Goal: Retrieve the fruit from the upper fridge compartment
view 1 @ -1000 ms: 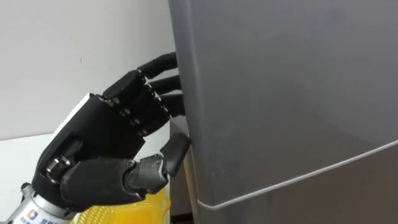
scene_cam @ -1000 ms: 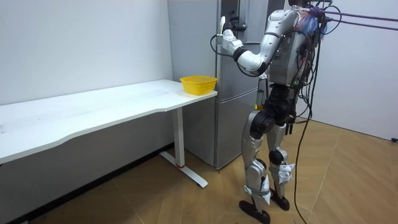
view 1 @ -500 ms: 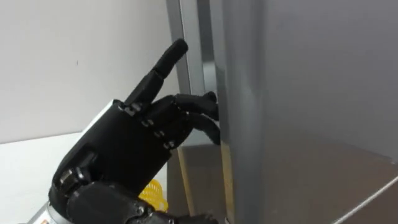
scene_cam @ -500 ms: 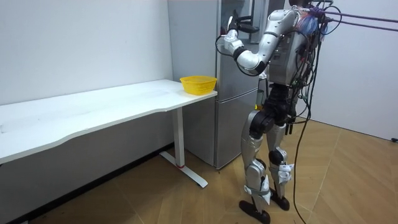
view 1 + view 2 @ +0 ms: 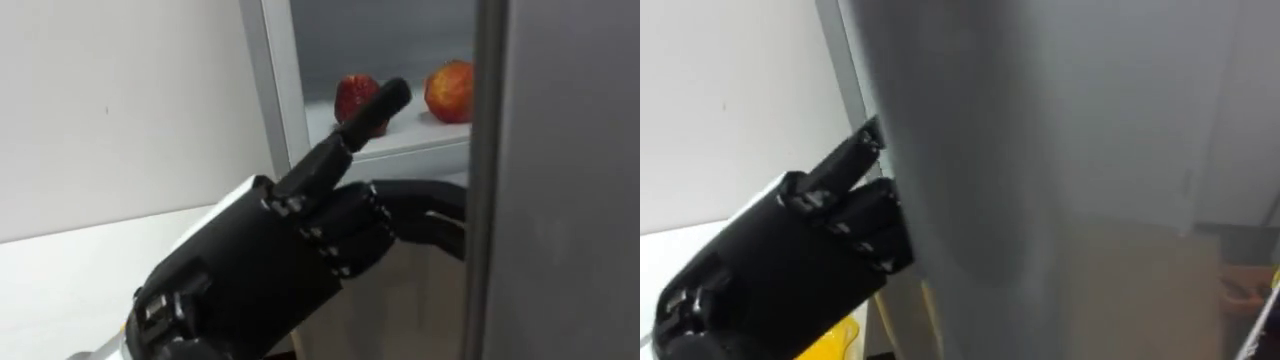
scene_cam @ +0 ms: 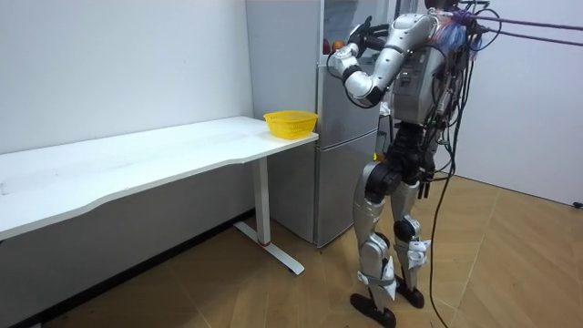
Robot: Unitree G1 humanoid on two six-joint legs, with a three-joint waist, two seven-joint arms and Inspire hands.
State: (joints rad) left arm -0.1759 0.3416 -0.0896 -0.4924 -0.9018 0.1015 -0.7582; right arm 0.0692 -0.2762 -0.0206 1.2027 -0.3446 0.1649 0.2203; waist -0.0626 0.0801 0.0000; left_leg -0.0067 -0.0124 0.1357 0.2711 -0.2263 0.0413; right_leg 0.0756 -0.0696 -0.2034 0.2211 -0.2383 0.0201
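The left hand [image 5: 270, 265], most fingers curled round the edge of the partly open fridge door [image 5: 570, 180], is before a shelf [image 5: 410, 142] bearing a red apple [image 5: 352, 97] and a second apple [image 5: 450, 90].

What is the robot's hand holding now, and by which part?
The left hand holds the upper fridge door by its free side edge, with its fingers curled round that edge.

A yellow basket [image 6: 291, 123] on a long white table [image 6: 137, 157]
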